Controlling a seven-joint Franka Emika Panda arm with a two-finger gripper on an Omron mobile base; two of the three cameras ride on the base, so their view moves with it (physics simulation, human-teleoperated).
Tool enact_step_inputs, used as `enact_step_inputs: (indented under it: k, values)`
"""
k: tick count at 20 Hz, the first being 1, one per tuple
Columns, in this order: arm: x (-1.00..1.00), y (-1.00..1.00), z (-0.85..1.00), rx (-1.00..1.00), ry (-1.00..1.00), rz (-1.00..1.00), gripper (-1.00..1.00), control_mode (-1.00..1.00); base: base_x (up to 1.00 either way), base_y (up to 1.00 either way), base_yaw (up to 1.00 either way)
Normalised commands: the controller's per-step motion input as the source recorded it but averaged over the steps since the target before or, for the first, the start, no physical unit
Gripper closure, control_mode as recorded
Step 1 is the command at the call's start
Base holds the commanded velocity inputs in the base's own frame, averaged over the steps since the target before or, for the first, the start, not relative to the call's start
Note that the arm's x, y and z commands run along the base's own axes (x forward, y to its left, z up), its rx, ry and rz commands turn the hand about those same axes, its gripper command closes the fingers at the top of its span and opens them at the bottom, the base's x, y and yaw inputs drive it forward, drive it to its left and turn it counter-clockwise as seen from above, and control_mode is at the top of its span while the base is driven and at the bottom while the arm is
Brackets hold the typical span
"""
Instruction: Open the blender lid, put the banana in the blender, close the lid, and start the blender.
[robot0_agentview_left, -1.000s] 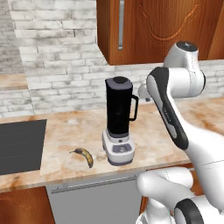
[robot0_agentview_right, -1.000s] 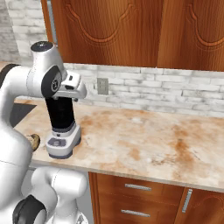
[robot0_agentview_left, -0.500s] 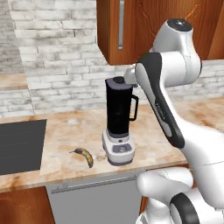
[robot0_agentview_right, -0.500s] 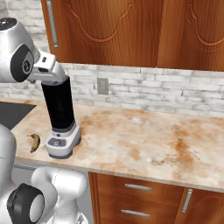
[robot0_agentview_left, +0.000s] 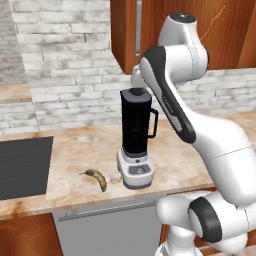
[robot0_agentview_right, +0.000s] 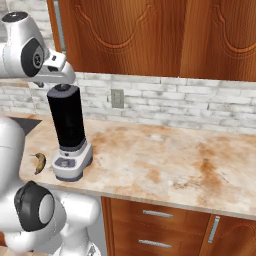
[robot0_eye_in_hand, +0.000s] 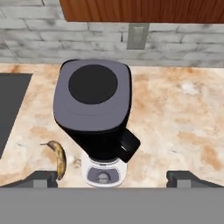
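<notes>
The blender (robot0_agentview_left: 135, 131) stands upright near the counter's front edge, a black jar on a light grey base with its dial (robot0_eye_in_hand: 103, 176) facing forward. The dark grey blender lid (robot0_eye_in_hand: 92, 94) sits flat on the jar, also seen from the side as the lid (robot0_agentview_right: 62, 88). On the counter to the blender's left lies the banana (robot0_agentview_left: 97, 178) (robot0_eye_in_hand: 58, 158) (robot0_agentview_right: 39, 162). My gripper (robot0_eye_in_hand: 116, 179) (robot0_agentview_right: 42, 82) hangs open directly above the lid, clear of it, with nothing between its widely spread fingertips (robot0_eye_in_hand: 43, 178).
A black cooktop (robot0_agentview_left: 20, 165) is set into the counter to the left of the banana. Wooden wall cabinets (robot0_agentview_right: 150, 35) hang over the brick backsplash, which has an outlet (robot0_agentview_right: 118, 98). The counter (robot0_agentview_right: 175, 160) stretches to the blender's right.
The arm has swung from the blender's right side to above it, so the hand is now over the lid. Blender and banana have not moved.
</notes>
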Motion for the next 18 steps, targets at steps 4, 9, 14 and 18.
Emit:
enact_step_inputs:
  k: [4, 9, 14, 18]
  values:
    - [0.40, 0.14, -0.23, -0.02, 0.13, 0.00, -1.00, -1.00, 0.00, 0.00, 0.00]
    - [0.36, 0.22, -0.11, -0.01, 0.07, 0.00, -1.00, -1.00, 0.00, 0.00, 0.00]
    - [0.38, 0.12, -0.07, 0.00, 0.06, 0.00, -1.00, -1.00, 0.00, 0.00, 0.00]
    - [0.33, 0.03, -0.08, 0.00, 0.04, 0.00, -1.00, -1.00, 0.00, 0.00, 0.00]
